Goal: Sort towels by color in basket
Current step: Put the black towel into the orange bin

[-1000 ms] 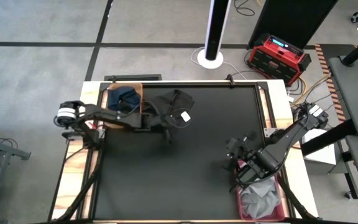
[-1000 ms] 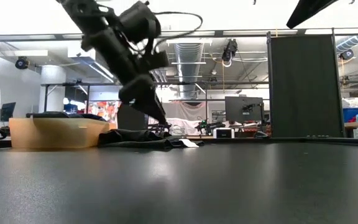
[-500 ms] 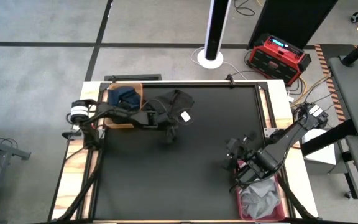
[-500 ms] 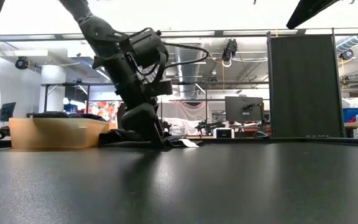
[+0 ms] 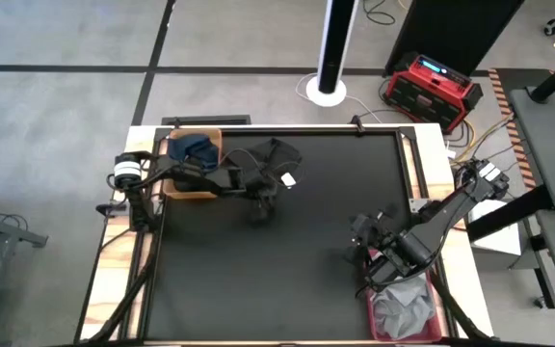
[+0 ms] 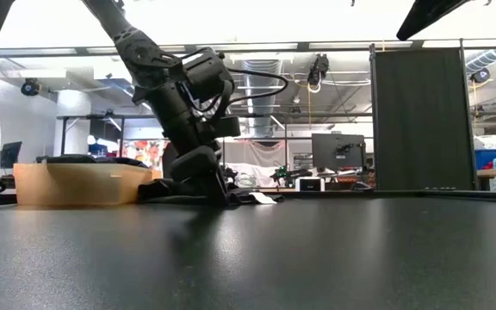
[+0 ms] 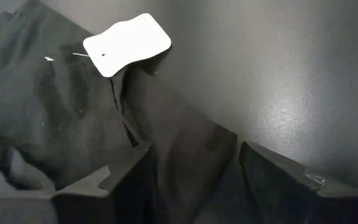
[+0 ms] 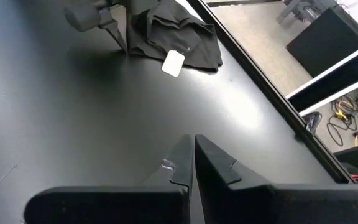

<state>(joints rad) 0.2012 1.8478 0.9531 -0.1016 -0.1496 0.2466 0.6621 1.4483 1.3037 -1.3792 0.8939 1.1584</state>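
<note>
Fingers of the left end effector [image 7: 188, 180] stand apart around a fold of the black cloth towel [image 7: 48, 118], ready to pinch it off the dark surface [image 7: 291, 74]; the right end effector [image 8: 193, 163] waits, pressed together.

Three towels are visible: one black towel [image 5: 270, 159] with one white tag [image 5: 286, 180] at 11 o'clock, one navy towel [image 5: 193, 148], one grey towel [image 5: 400, 308]. Two baskets: tan basket [image 5: 214, 143], red basket [image 5: 438, 310].
</note>
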